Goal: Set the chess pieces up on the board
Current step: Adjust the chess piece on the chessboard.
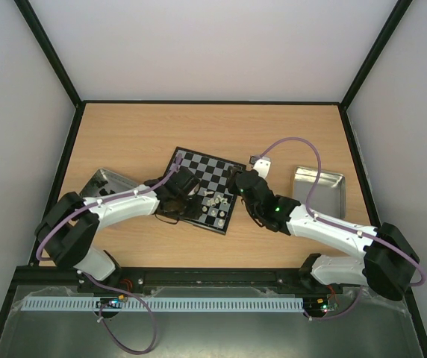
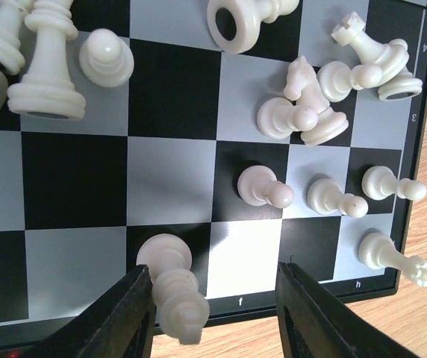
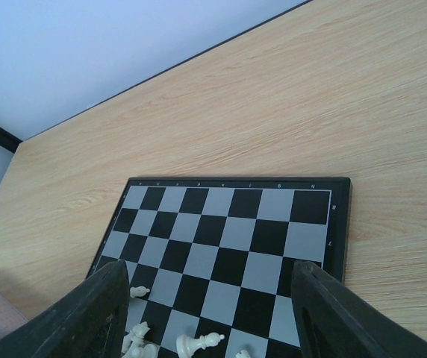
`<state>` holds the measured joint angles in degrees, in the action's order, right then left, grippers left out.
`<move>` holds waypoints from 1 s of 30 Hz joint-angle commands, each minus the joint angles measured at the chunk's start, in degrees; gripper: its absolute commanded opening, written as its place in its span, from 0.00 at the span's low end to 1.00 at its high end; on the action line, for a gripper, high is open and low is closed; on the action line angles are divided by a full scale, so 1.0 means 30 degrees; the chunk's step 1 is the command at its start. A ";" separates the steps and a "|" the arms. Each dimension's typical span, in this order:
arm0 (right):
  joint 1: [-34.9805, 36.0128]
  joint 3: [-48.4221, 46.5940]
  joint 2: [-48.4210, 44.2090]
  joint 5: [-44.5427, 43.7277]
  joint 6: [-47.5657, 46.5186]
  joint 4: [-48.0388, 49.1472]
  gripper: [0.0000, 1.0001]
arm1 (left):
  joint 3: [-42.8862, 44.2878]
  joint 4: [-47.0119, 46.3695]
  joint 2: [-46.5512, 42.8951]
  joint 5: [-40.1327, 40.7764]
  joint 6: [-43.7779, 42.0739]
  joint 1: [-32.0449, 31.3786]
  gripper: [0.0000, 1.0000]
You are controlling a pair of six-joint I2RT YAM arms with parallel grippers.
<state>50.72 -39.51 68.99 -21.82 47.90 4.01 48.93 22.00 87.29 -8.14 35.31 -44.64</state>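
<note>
The left gripper (image 2: 213, 298) hangs low over the near edge of the board (image 1: 212, 167) with its jaws spread wide, gripping nothing. One tall cream piece (image 2: 175, 287) appears upright just beside its left finger; whether they touch cannot be told. The right gripper (image 3: 212, 298) is also wide open and empty, hovering over the board's opposite side, with chequered squares and a few cream pieces in view between its fingers.

The board lies flat near the middle of the table (image 1: 161, 127). It is turned at a slant, so its edges run diagonally to the table's sides. The cream-white chess pieces (image 2: 303, 104) gather at the board's near corner, by the edge lettered f and h. Several lie toppled in a small heap, pointing different ways. A larger piece (image 2: 243, 21) lies on its side with its hollow base showing. Three pawns (image 2: 262, 186) form a row that runs toward the board's rim, and a crowned piece (image 2: 393, 257) sits on the corner square.

The table is pale wood grain with a thin black frame, enclosed by plain white walls (image 1: 213, 45). One silver tray (image 1: 103, 181) rests to the left of the board and another tray (image 1: 322, 190) to the right.
</note>
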 commanded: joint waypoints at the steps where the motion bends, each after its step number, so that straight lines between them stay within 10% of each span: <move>1: -0.0062 0.0249 -0.0293 -0.0630 0.0350 -0.0395 0.59 | 0.0352 0.0484 -0.0778 0.0337 0.0324 0.0371 0.48; 13: -0.0099 0.1062 -0.2445 -0.1371 0.0358 -0.1022 0.58 | 0.0205 0.1014 -0.5153 0.1176 0.2013 0.2676 0.55; 30: -0.0090 0.2748 -0.3907 -0.1565 -0.0642 -0.0352 0.58 | -0.0498 -0.0511 -0.2561 -0.3030 0.0659 0.2370 0.53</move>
<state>50.63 -31.83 56.47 -24.34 47.11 1.63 48.62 22.20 78.11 -13.69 38.52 -37.12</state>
